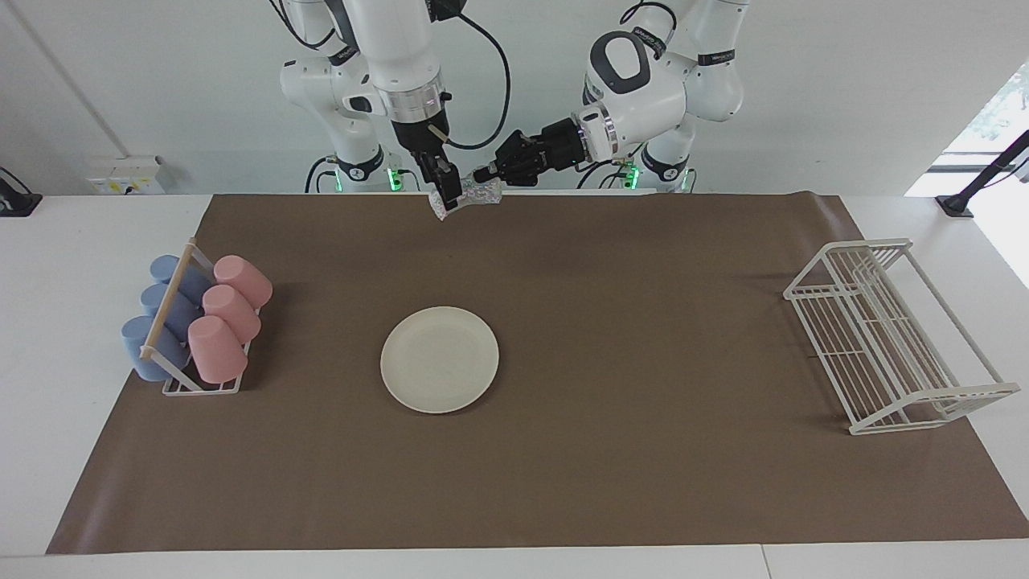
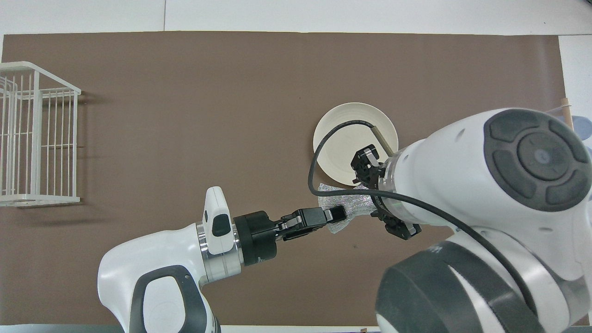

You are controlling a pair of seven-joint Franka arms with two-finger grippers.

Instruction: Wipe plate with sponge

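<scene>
The cream-white plate (image 1: 440,359) lies flat on the brown mat, mid-table, toward the right arm's end; in the overhead view the plate (image 2: 340,138) is partly covered by the right arm. The silvery sponge (image 1: 470,195) hangs in the air over the mat's edge nearest the robots, held by the left gripper. My right gripper (image 1: 447,191) points down and is opening at one end of it. My left gripper (image 1: 485,174) reaches in sideways and is shut on the other end. The overhead view shows the sponge (image 2: 348,206) at the left gripper's (image 2: 339,213) tips; the right gripper's fingers are visible there.
A white rack (image 1: 201,386) with pink cups (image 1: 229,310) and blue cups (image 1: 161,322) stands at the right arm's end of the mat. A white wire dish rack (image 1: 884,338) stands at the left arm's end, also in the overhead view (image 2: 37,138).
</scene>
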